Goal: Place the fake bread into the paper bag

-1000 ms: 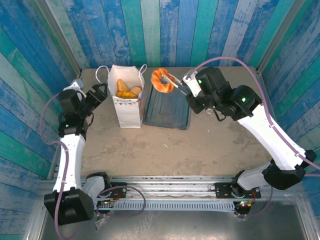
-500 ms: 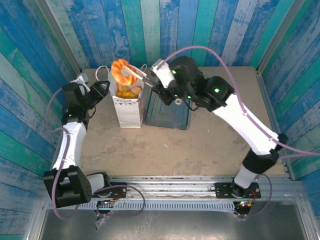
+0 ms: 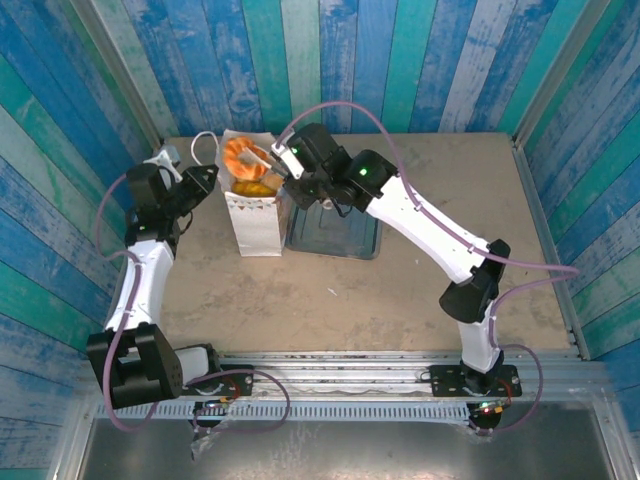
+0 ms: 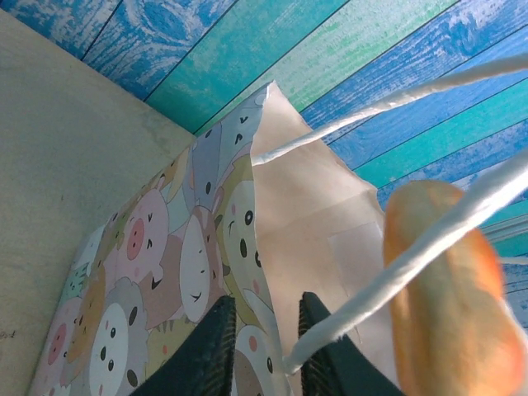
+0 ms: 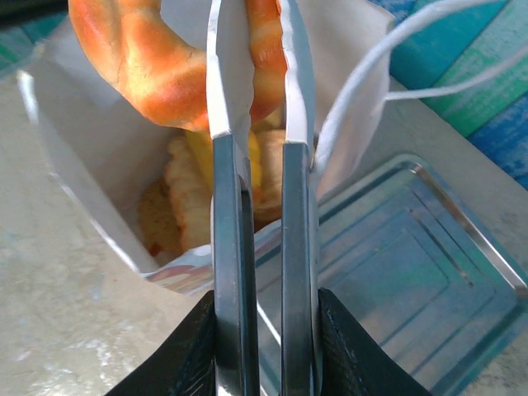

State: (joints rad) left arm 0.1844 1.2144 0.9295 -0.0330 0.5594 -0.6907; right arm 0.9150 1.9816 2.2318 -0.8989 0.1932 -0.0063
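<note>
Nearly done: right claw [image 3: 268, 157] clenches the doughnut [image 3: 235, 150] over the bag [image 3: 255, 225] at the surface's [image 3: 400, 280] 11 o'clock, other bread [image 3: 255, 186] already inside. Left claw [image 4: 266, 301] straddles its 9 o'clock rim; grip unclear. Only the drop seems left.

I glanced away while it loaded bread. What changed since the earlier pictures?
The right gripper, clamped on the ring doughnut, swung left from above the tray to the mouth of the paper bag. The left gripper edged toward the bag's rim and narrowed around it; a firm grip cannot be confirmed. Bag, tray and the pastries inside stayed put.
</note>
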